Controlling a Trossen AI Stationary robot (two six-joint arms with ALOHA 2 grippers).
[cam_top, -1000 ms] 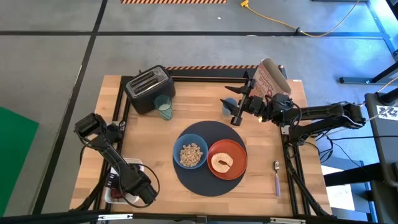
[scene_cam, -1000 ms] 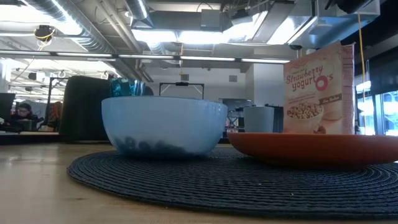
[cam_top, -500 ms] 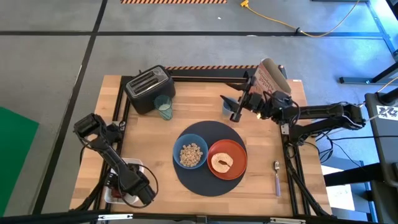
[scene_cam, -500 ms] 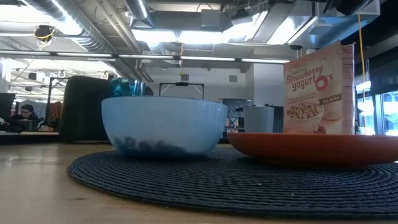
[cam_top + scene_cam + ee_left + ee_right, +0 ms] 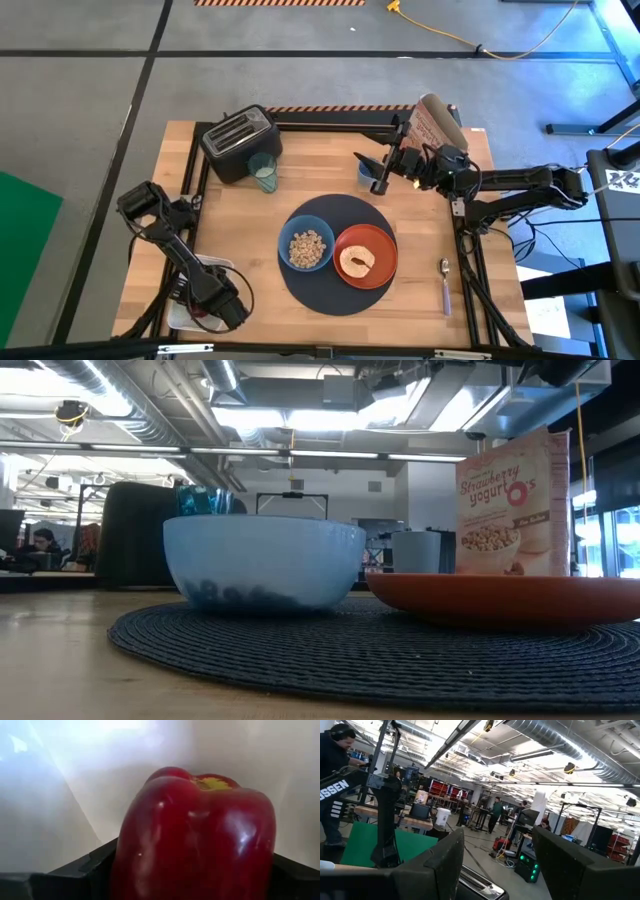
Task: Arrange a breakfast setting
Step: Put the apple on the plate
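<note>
The dark blue-grey mat lies at the table's middle. On it stand the blue bowl with cereal and the orange plate bearing round toasted bread. The teal glass stands by the toaster. The purple-handled spoon lies on the table right of the mat. My left gripper reaches down into a white tray at the near left corner, open, with the dark-red fruit between its fingers. My right gripper hangs open and empty above the far right of the table. My left gripper has one finger on each side of the dark-red fruit, coming at it slanting from above. The fruit sits in the white tray with its stem dimple away from the camera. Whether the fingers touch its sides, I cannot tell.
A black toaster stands at the far left. A red-and-white cereal box stands at the far right behind my right gripper, and a small grey-blue cup stands on the table beside it. Bare wood lies between the mat and the left arm.
My left gripper has sunk toward the white tray at the near left corner.
</note>
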